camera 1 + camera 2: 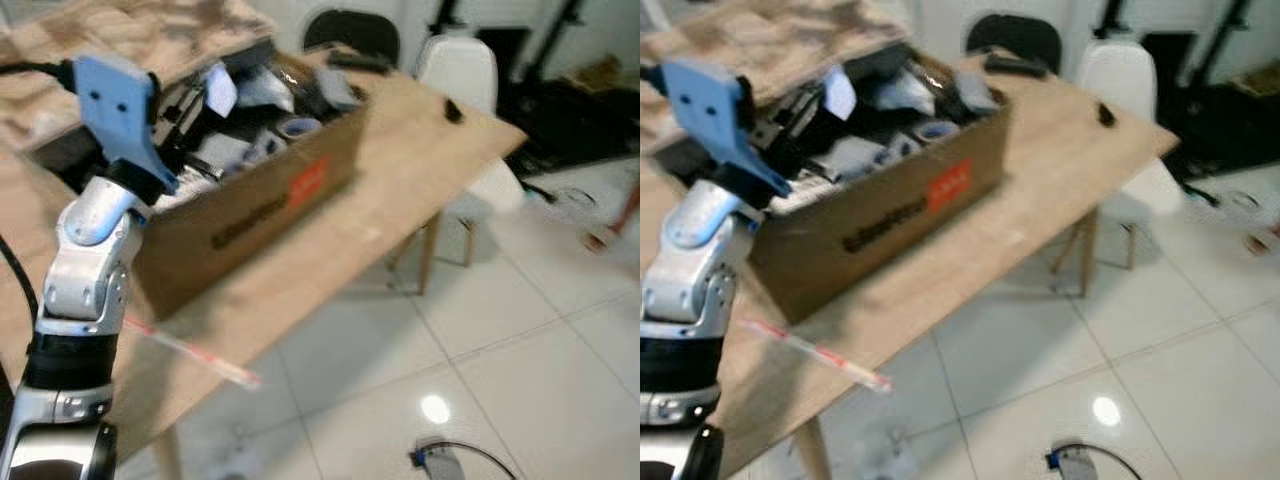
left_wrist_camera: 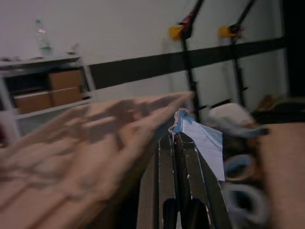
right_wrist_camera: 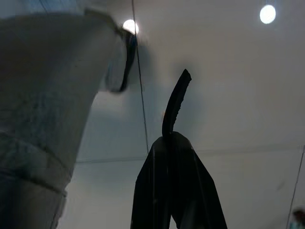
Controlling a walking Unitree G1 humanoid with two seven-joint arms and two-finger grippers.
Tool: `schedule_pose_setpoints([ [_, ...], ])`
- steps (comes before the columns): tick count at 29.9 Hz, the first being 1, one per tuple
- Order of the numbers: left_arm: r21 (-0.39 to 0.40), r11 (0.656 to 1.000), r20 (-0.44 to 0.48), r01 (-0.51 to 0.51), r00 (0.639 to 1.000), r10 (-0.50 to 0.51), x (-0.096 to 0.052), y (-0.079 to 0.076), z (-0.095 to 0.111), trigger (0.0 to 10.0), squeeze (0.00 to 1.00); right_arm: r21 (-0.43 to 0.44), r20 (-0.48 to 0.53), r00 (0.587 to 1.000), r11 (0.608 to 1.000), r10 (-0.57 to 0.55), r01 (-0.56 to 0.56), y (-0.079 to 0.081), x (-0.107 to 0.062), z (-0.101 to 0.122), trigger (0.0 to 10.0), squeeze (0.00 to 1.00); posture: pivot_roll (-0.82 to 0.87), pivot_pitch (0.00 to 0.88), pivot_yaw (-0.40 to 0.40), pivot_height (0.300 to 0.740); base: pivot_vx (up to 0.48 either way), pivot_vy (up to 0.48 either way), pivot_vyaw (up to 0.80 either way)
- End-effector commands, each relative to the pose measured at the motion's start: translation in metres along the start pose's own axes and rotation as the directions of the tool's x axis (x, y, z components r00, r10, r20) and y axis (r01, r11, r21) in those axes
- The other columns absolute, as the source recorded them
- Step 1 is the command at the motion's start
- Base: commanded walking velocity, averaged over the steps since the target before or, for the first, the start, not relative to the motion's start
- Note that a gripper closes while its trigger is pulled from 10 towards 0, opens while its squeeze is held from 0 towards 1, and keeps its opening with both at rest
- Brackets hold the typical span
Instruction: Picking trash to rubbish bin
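We've got trash pinched, lifting it out of the box.
Left gripper fingers closed on white-and-blue paper scrap, over open brown cardboard box at 11 o'clock; next: carry to bin. Right gripper fingers closed on thin black strip.

A: Wooden table in shot, and a big cardboard box sits on it, running toward the far edge.

B: A thin straw lies by the near edge, tip poking past it.

A: Small dark thing near the right corner, too blurred to name.

B: Another dark object at the far edge, behind the box.
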State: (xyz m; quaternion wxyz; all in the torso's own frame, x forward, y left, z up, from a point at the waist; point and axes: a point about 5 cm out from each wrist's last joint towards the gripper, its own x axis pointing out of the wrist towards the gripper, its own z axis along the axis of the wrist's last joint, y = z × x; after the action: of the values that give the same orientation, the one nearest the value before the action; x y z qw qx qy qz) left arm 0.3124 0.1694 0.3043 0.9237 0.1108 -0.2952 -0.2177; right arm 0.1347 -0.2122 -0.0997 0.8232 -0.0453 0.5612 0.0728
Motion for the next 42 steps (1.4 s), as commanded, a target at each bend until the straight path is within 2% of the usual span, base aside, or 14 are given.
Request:
schedule_pose_setpoints([
  [1,0.010,0.999,0.001,0.036,0.999,-0.036,0.002,-0.006,0.001,10.0,0.00,0.029,-0.051,0.999,0.999,0.018,-0.016,0.005,-0.001,-0.017,10.0,0.00,0.10,0.079,-0.068,0.740,0.000,0.000,0.00],
  [7,0.098,0.986,-0.042,0.138,0.990,-0.135,-0.005,-0.008,0.002,10.0,0.00,0.030,-0.049,0.999,1.000,0.009,-0.008,-0.003,-0.002,-0.017,10.0,0.00,0.10,0.081,-0.065,0.740,0.000,0.000,0.00],
  [10,0.104,0.983,-0.049,0.154,0.988,-0.149,-0.006,-0.008,0.003,10.0,0.00,0.031,-0.049,0.999,0.999,0.009,-0.007,-0.003,-0.003,-0.018,10.0,0.00,0.10,0.083,-0.065,0.740,0.000,0.000,0.00],
  [13,0.228,0.942,-0.171,0.248,0.962,-0.212,-0.014,-0.003,-0.002,10.0,0.00,0.033,-0.059,0.998,0.999,0.003,-0.001,-0.006,-0.004,-0.021,10.0,0.00,0.10,0.086,-0.063,0.740,0.000,0.000,0.00],
  [22,0.346,0.871,-0.321,0.350,0.916,-0.240,-0.021,0.000,-0.011,10.0,0.00,0.039,-0.059,0.998,0.999,0.004,-0.002,-0.006,-0.004,-0.022,10.0,0.00,0.10,0.090,-0.058,0.740,0.000,0.000,0.00],
  [23,0.356,0.858,-0.342,0.370,0.906,-0.249,-0.020,-0.002,-0.013,10.0,0.19,0.041,-0.058,0.998,0.999,0.005,-0.002,-0.005,-0.004,-0.022,10.0,0.00,0.10,0.090,-0.058,0.740,0.000,0.000,0.00],
  [24,0.353,0.850,-0.352,0.390,0.898,-0.265,-0.020,-0.005,-0.015,10.0,1.00,0.042,-0.059,0.998,0.999,0.006,-0.003,-0.003,-0.003,-0.022,10.0,0.00,0.10,0.093,-0.055,0.740,0.000,0.000,0.00],
  [32,0.328,0.833,-0.374,0.446,0.871,-0.319,-0.023,-0.013,-0.019,10.0,1.00,0.046,-0.063,0.998,0.999,0.007,-0.005,0.001,-0.003,-0.025,10.0,0.00,0.09,0.097,-0.054,0.740,0.000,0.000,0.00],
  [35,0.281,0.867,-0.298,0.412,0.896,-0.329,-0.020,-0.012,-0.008,10.0,1.00,0.055,-0.062,0.998,0.998,0.001,0.002,0.001,-0.003,-0.028,10.0,0.00,0.09,0.097,-0.054,0.740,0.000,0.000,0.00],
  [36,0.238,0.893,-0.237,0.383,0.914,-0.328,-0.019,-0.011,-0.001,10.0,0.08,0.062,-0.057,0.998,0.998,-0.002,0.006,0.000,-0.003,-0.028,10.0,0.00,0.09,0.100,-0.051,0.740,0.000,0.000,0.00],
  [39,0.196,0.910,-0.186,0.364,0.925,-0.330,-0.018,-0.010,0.005,10.0,0.00,0.068,-0.054,0.999,0.998,-0.005,0.009,0.000,-0.003,-0.028,10.0,0.00,0.09,0.100,-0.051,0.740,0.000,0.000,0.00],
  [40,0.089,0.931,-0.077,0.354,0.934,-0.348,-0.020,-0.009,0.017,10.0,0.00,0.077,-0.048,0.999,0.997,-0.005,0.009,0.000,-0.003,-0.028,10.0,0.00,0.09,0.100,-0.051,0.740,0.000,0.000,0.00],
  [41,0.089,0.931,-0.077,0.354,0.934,-0.348,-0.020,-0.009,0.017,10.0,0.00,0.077,-0.048,0.999,0.997,-0.005,0.009,0.000,-0.003,-0.028,10.0,0.00,0.09,0.100,-0.051,0.740,0.000,0.000,0.00],
  [42,-0.034,0.923,0.047,0.384,0.923,-0.382,-0.025,-0.010,0.030,10.0,0.00,0.083,-0.045,0.999,0.997,-0.003,0.007,0.000,-0.003,-0.028,10.0,0.00,0.09,0.100,-0.051,0.740,0.000,0.000,0.00],
])
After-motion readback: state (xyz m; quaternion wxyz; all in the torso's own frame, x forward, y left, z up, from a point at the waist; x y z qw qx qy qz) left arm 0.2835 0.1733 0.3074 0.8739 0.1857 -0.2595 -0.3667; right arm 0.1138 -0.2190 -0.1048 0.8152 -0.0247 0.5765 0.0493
